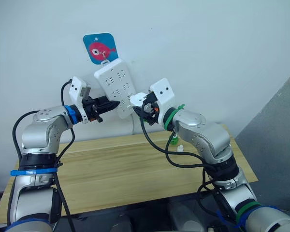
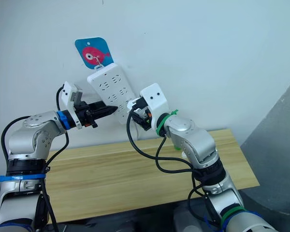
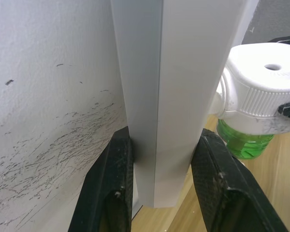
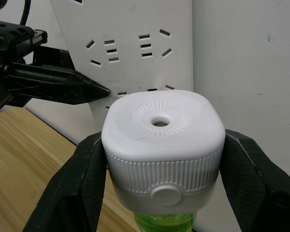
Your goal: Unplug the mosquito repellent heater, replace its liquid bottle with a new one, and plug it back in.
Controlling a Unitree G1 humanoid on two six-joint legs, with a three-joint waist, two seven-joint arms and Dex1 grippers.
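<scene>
The tall white power strip hangs tilted on the wall. My left gripper is shut on its lower part, one black finger on each side of the strip's edge. The mosquito repellent heater, white and rounded with a round vent hole, sits against the strip's lower right face. Its green liquid bottle hangs under it. My right gripper is shut on the heater's ribbed sides. The prongs are hidden, so I cannot tell if they are in a socket.
A blue card with a pink fish holds the strip's top. The wooden table lies below both arms. A small green bottle with a white cap stands on it behind my right forearm, partly hidden.
</scene>
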